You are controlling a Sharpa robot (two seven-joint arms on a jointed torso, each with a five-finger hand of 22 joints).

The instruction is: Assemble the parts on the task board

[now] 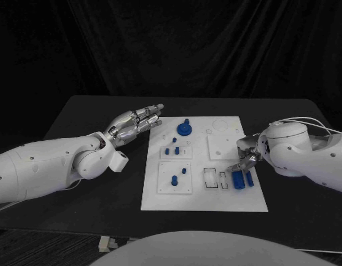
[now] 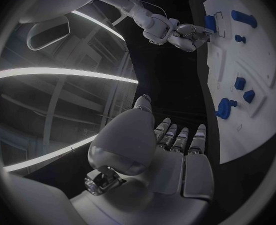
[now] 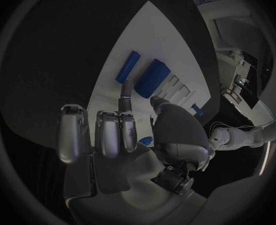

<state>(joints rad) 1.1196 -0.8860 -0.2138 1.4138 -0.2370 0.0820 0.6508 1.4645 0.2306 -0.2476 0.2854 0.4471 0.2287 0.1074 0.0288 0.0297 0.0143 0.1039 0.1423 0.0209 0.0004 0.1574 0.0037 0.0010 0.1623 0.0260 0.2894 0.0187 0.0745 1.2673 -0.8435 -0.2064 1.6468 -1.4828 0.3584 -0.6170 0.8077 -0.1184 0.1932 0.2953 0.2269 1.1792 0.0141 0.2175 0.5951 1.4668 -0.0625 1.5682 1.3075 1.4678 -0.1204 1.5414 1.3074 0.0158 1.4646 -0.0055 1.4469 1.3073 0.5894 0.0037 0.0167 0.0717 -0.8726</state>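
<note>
White, the task board (image 1: 205, 195) lies mid-table and carries no readable writing. Two long blue parts (image 1: 239, 179) lie side by side at its right edge, lengthwise toward the robot. Just beside them the right hand (image 1: 245, 157) hovers empty, fingers closed. The left hand (image 1: 136, 123) is flat, fingers straight, holding nothing.

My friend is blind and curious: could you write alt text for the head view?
Two white robot arms reach over a black table toward a white board holding small blue parts. The right hand hovers at the board's right edge by two blue parts; the left hand, fingers extended, is beside its left edge.
</note>
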